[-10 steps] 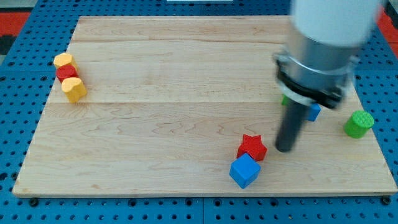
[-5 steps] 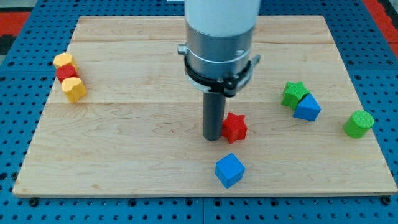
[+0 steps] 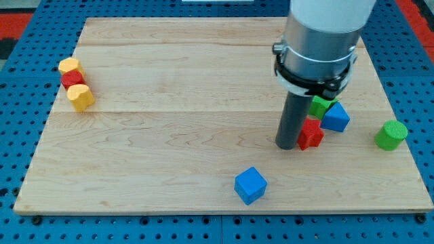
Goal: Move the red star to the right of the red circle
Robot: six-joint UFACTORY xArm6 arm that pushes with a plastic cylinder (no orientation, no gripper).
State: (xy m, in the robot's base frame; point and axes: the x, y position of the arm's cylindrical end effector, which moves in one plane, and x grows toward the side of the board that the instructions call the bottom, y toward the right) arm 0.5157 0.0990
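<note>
While touching red star [image 3: 311,133], my tip [image 3: 286,145] on grained wood.

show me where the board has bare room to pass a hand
Bare: the wide middle between the yellow blocks with the red circle and my tip, above the blue cube. Crowded: red star, green star, blue block.

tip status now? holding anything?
No gripper, holds nothing: my tip sits against the red star's left side, near the green star.
</note>
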